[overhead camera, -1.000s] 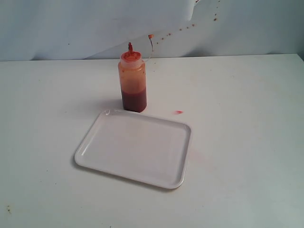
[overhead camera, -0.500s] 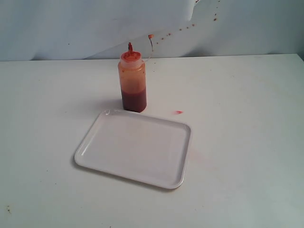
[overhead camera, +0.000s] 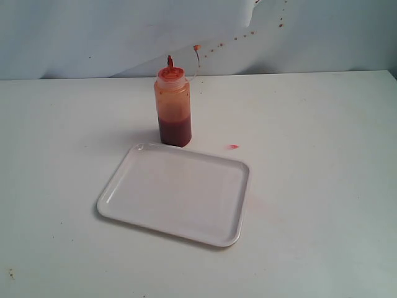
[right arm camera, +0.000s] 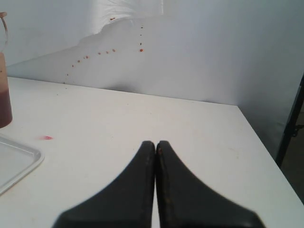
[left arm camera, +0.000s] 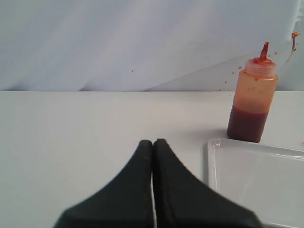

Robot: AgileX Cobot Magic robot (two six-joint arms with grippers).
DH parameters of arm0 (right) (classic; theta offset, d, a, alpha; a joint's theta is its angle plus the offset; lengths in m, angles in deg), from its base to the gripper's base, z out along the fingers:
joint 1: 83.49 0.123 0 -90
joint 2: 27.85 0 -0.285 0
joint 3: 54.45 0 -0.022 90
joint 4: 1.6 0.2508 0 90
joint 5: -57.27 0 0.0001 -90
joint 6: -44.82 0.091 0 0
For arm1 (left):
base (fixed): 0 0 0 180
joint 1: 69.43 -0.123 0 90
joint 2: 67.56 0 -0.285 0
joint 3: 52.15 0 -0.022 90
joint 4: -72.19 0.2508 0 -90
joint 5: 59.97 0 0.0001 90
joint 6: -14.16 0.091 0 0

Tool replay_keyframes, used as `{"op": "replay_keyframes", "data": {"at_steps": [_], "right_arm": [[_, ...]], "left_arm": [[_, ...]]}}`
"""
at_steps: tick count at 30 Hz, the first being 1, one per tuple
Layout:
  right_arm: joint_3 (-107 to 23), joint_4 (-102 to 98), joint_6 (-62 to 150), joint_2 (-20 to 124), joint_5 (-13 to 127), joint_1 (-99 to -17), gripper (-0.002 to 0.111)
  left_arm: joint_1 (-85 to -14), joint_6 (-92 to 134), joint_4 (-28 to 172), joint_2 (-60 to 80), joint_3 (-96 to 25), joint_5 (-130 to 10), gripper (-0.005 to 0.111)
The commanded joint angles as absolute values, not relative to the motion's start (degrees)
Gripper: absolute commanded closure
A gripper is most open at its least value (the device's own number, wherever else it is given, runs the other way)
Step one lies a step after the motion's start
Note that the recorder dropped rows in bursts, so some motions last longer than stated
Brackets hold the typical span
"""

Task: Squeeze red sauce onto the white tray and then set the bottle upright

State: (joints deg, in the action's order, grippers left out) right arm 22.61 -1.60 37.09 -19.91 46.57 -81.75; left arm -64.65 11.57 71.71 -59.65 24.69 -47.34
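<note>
Nothing is shifting versus the earlier frames. The squeeze bottle is standing upright on the matte white table, right at the far rim of the white tray; I cannot tell if they are touching. It's a translucent orange cylinder with a red pointed nozzle and a small cap dangling on a tether. Dark red sauce is filling its lower part. The tray is a glossy flat rectangle with rounded corners and a low rim. A pale-red smear is sitting on the table just right of the bottle. The backdrop is showing reddish splatter. The left gripper and right gripper are both keeping their black tapered jaws pressed together, gripping nothing.
</note>
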Motion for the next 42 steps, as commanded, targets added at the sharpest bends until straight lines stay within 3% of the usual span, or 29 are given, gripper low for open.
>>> {"op": "replay_keyframes", "data": {"at_steps": [1, 11, 15, 24, 32, 34, 39, 42], "right_arm": [[22.8, -2.0, 36.7, -20.1, 46.7, -81.6, 0.108], [22.8, -2.0, 36.7, -20.1, 46.7, -81.6, 0.108], [22.8, -2.0, 36.7, -20.1, 46.7, -81.6, 0.108], [22.8, -2.0, 36.7, -20.1, 46.7, -81.6, 0.108], [22.8, -2.0, 36.7, -20.1, 46.7, -81.6, 0.108], [22.8, -2.0, 36.7, -20.1, 46.7, -81.6, 0.108], [22.8, -2.0, 36.7, -20.1, 46.7, -81.6, 0.108], [22.8, -2.0, 36.7, -20.1, 46.7, -81.6, 0.108]], "left_arm": [[-64.8, 11.4, 71.5, -59.8, 25.1, -47.2, 0.107], [-64.8, 11.2, 71.2, -59.8, 25.1, -50.4, 0.107], [-64.8, 10.9, 60.7, -59.8, 25.1, -54.5, 0.107], [-64.8, 6.2, 52.8, -59.8, 25.1, -75.3, 0.107], [-64.8, -4.8, 59.2, -59.8, 25.1, -102.1, 0.107], [-64.8, -5.2, 63.4, -59.8, 25.1, -103.1, 0.107], [-64.8, -4.0, 65.3, -48.0, 17.7, -101.3, 0.107], [-64.8, -3.3, 69.2, -33.5, 12.1, -100.4, 0.107]]}}
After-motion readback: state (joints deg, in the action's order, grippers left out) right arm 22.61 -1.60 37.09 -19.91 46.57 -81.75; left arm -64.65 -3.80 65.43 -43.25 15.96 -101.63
